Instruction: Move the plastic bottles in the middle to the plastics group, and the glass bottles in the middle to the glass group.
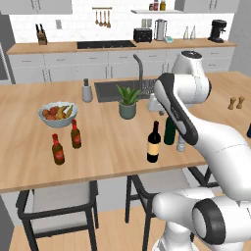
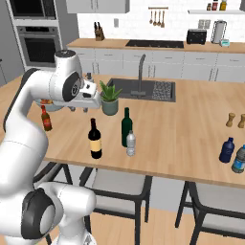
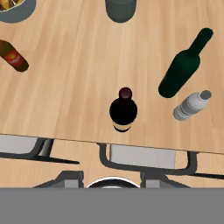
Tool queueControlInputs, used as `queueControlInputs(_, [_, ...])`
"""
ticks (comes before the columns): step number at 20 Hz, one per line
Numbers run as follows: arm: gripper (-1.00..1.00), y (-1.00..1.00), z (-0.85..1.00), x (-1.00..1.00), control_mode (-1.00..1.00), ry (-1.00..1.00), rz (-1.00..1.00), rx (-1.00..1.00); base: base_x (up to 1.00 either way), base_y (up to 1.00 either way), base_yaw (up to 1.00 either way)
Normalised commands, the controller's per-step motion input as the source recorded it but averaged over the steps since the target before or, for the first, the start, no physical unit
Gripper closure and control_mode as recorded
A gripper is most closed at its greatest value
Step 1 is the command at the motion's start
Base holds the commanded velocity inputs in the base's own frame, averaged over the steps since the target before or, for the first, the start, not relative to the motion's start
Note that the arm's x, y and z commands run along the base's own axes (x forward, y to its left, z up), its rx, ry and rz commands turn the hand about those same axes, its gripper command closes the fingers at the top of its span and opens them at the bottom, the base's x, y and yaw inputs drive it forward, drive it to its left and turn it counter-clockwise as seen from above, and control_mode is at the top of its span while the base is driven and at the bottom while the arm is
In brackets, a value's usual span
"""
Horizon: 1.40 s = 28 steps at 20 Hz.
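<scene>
Three bottles stand mid-counter. The near-black wine bottle has a cream label and red top. The plain dark green bottle is beside it, next to the small clear plastic bottle. Two small brown red-labelled bottles form the glass group at the left. Two blue bottles stand at the right edge. My gripper hangs above the counter, over the wine bottle, open with nothing between its fingertips.
A potted plant stands behind the middle bottles, and a fruit bowl sits near the brown bottles. The sink and a grey shaker lie further back. Two wooden mills stand far right. Chairs tuck under the near edge.
</scene>
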Motion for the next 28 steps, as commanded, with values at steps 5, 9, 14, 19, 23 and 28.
queueControlInputs(5, [-1.0,0.06,0.0,-0.22,-1.0,0.0,0.0,0.0,0.0,0.0,0.0])
queueControlInputs(9, [-1.0,0.0,-0.01,-0.27,-1.0,-0.01,0.0,0.0,0.0,0.0,0.0])
queueControlInputs(14, [-1.0,0.0,-0.3,0.0,-1.0,-0.18,0.0,-0.02,0.0,0.0,0.0])
queueControlInputs(19, [-1.0,0.0,-0.32,0.07,-1.0,-0.23,0.0,-0.04,0.0,0.0,0.0])
queueControlInputs(23, [-1.0,0.0,-0.22,0.35,-1.0,-0.07,0.0,-0.04,0.0,0.0,0.0])
queueControlInputs(28, [-1.0,0.0,-0.14,0.43,-1.0,0.0,0.0,0.0,0.0,0.0,0.0])
